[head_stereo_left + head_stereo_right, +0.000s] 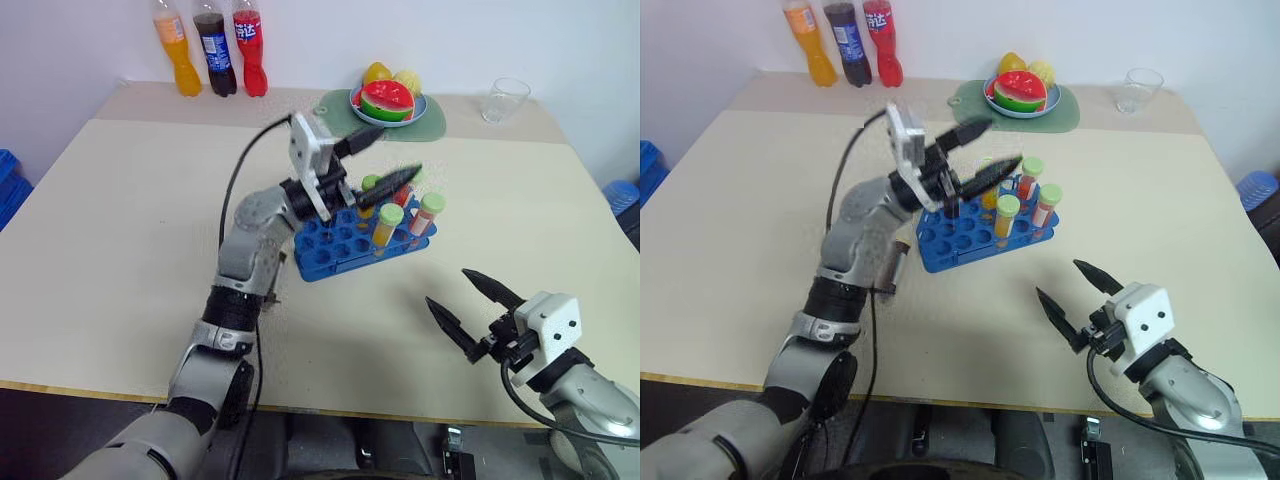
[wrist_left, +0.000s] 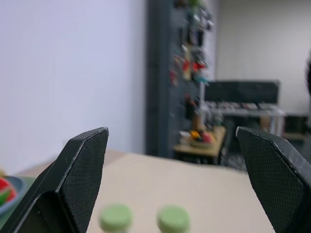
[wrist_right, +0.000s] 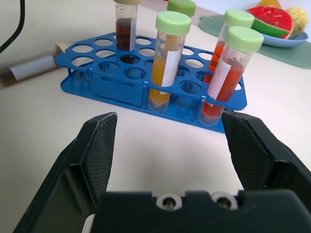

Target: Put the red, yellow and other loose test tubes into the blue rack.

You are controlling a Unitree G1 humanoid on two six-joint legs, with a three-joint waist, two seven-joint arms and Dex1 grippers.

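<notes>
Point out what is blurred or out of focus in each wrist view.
Left wrist view: the two round green tube caps at the bottom edge are soft blurs, and the dark shelving behind is out of focus. Right wrist view: the bright blue plastic tube rack and its capped tubes are sharp.

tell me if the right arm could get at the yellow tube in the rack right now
Probably yes: the right pincer is open and faces the blue rack, and the yellow tube stands at its near edge over bare table.
</notes>
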